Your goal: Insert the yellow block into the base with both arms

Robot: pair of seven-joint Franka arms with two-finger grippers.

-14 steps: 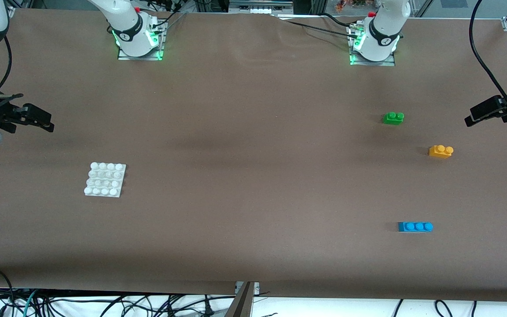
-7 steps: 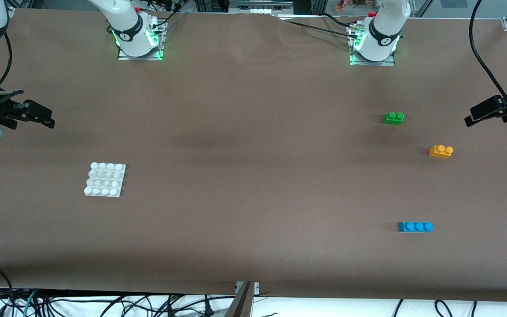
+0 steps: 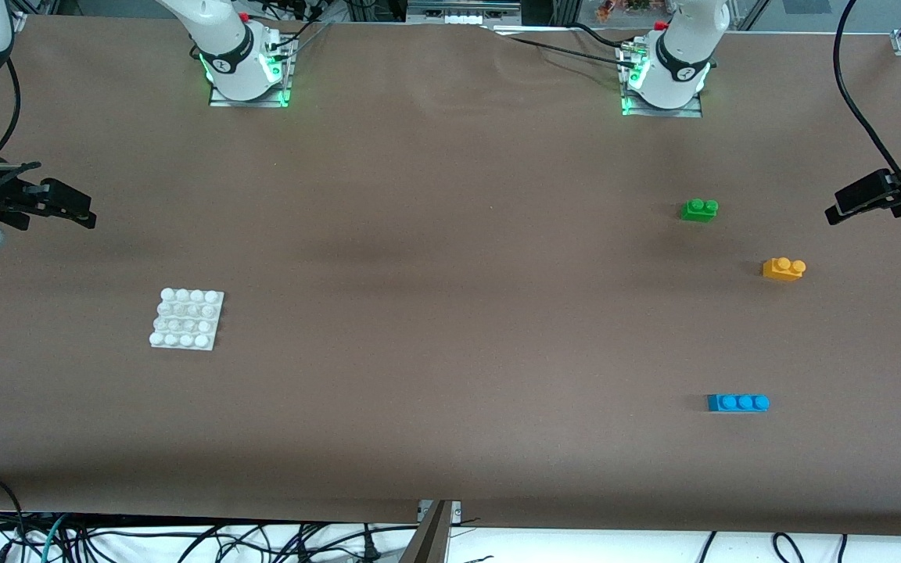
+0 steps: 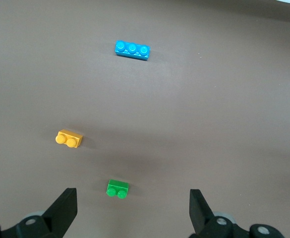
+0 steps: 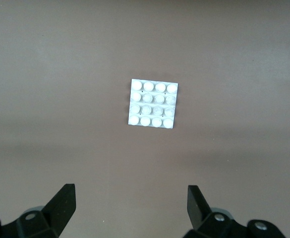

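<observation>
The yellow block (image 3: pixel 784 269) lies on the brown table at the left arm's end, studs up. It also shows in the left wrist view (image 4: pixel 69 139). The white studded base (image 3: pixel 186 319) lies flat at the right arm's end and shows in the right wrist view (image 5: pixel 153 103). My left gripper (image 3: pixel 832 214) is open and empty, high over the table's edge at the left arm's end; its own view (image 4: pixel 133 208) shows wide-apart fingers. My right gripper (image 3: pixel 89 221) is open and empty, high over the table's edge at the right arm's end, apart from the base, with its fingers wide apart in its own view (image 5: pixel 131 206).
A green two-stud brick (image 3: pixel 699 209) lies farther from the front camera than the yellow block. A blue three-stud brick (image 3: pixel 738 403) lies nearer to it. Both show in the left wrist view, green (image 4: pixel 117 188) and blue (image 4: pixel 132 49). Cables hang along the table's front edge.
My right gripper has shifted slightly since a second ago and now holds still. The left gripper, the bricks and the base have not moved.
</observation>
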